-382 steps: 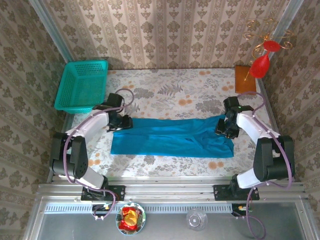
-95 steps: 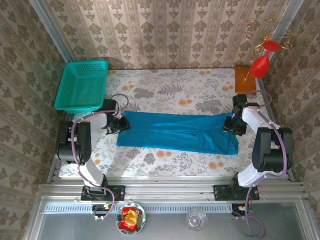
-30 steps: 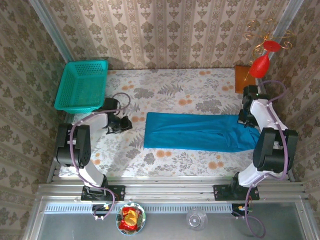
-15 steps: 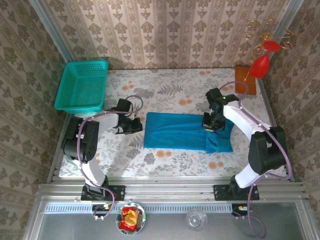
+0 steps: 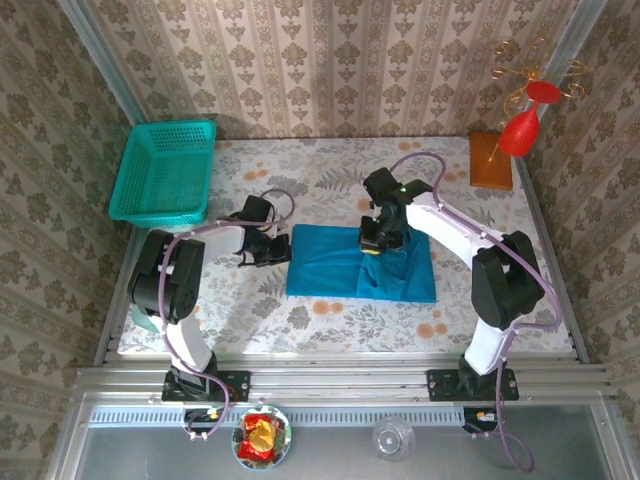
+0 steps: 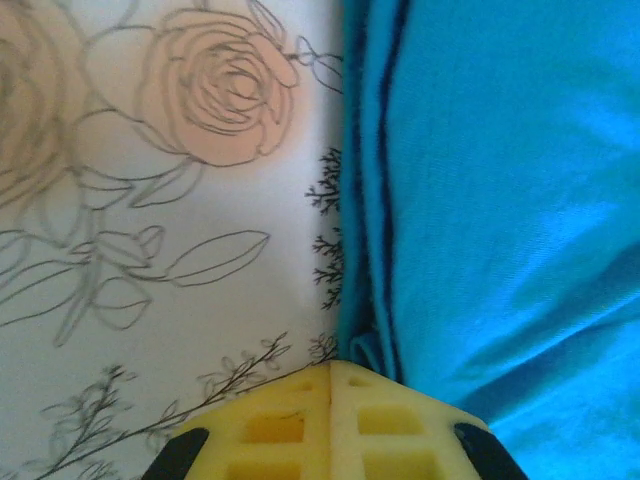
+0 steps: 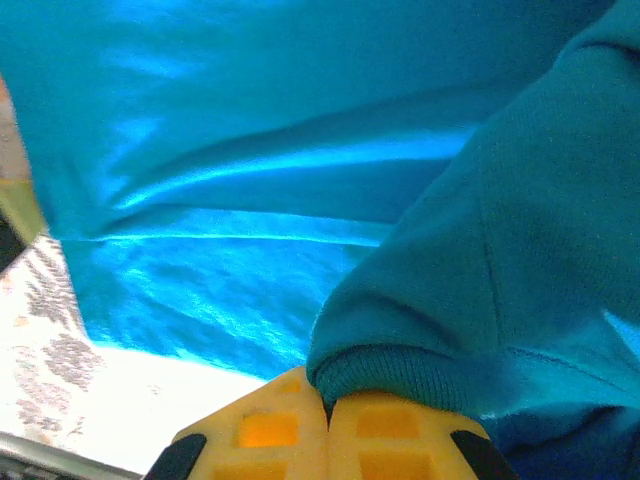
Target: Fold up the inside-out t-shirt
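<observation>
The blue-teal inside-out t-shirt (image 5: 330, 272) lies in the middle of the table, its right part doubled back over itself toward the left. My right gripper (image 5: 372, 243) hovers over the shirt's middle, shut on a ribbed hem of the shirt (image 7: 470, 370) that bulges out from its tips (image 7: 328, 395); flat cloth (image 7: 250, 120) lies below. My left gripper (image 5: 277, 250) is low at the shirt's left edge. Its yellow fingers (image 6: 332, 365) are shut, tips touching the edge (image 6: 365, 250), with no cloth seen between them.
A teal mesh basket (image 5: 165, 172) stands at the back left corner. A brown block (image 5: 490, 160) and a red ornament (image 5: 520, 128) are at the back right. The flowered table (image 5: 330, 180) is bare behind and in front of the shirt.
My right gripper has carried the shirt's right end leftward from the table's right side to over the middle, shortening the shirt. My left gripper moved right to the shirt's left edge and shut.
</observation>
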